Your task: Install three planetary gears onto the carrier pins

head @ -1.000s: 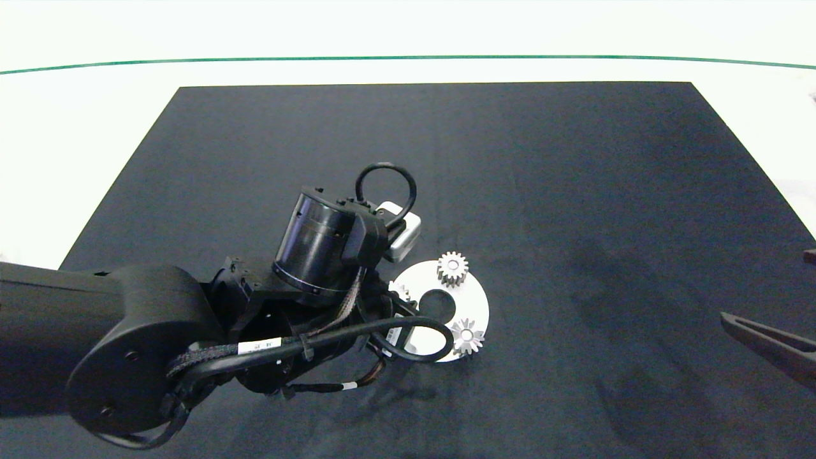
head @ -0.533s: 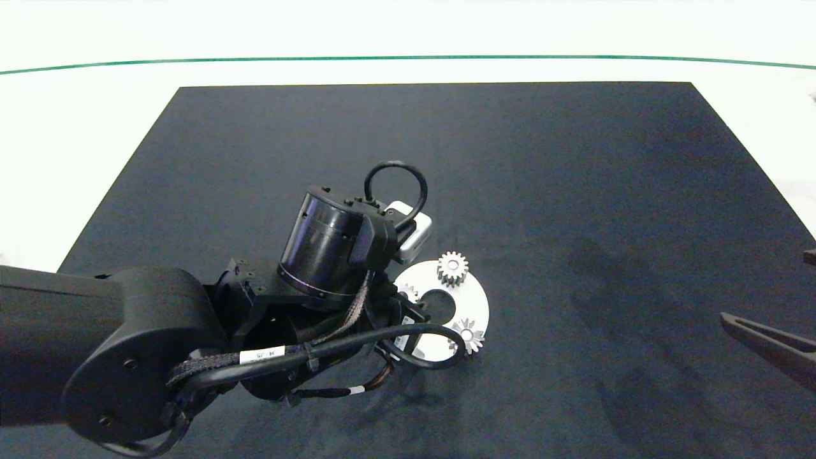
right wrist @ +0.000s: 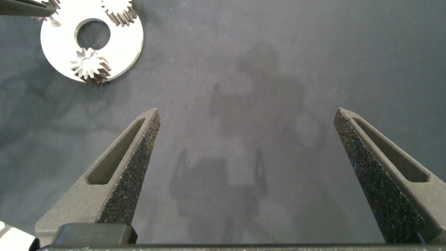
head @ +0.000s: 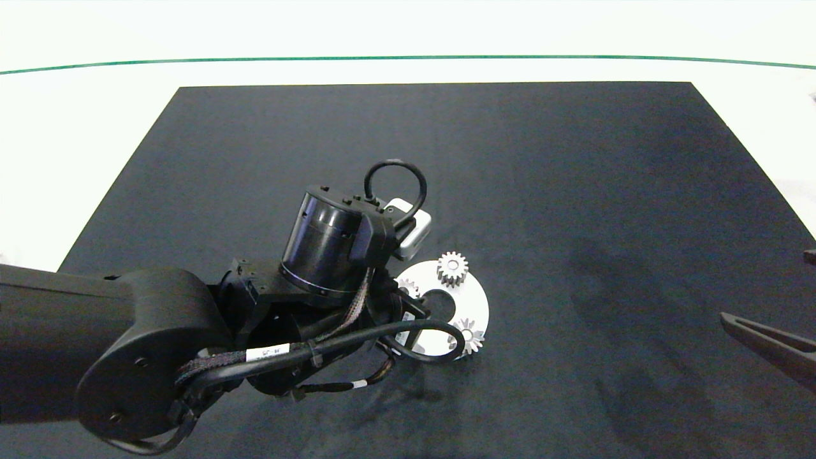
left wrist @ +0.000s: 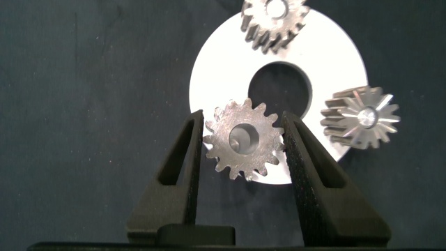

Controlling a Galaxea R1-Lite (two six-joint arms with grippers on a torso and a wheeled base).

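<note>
Planetary gears: two [left wrist: 275,21] [left wrist: 360,118] seated at plate's [left wrist: 209,70] 12 and 4 o'clock; left gripper [left wrist: 242,143] clamps the third gear [left wrist: 244,139] over its pin to seat it. Right gripper [right wrist: 247,174] idle, spread wide.

Shiny metal gears [left wrist: 244,140], smooth plate [left wrist: 216,66], seemingly matt cloth [head: 574,191].

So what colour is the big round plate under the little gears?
The plate is plain white, clearest in the left wrist view.
</note>
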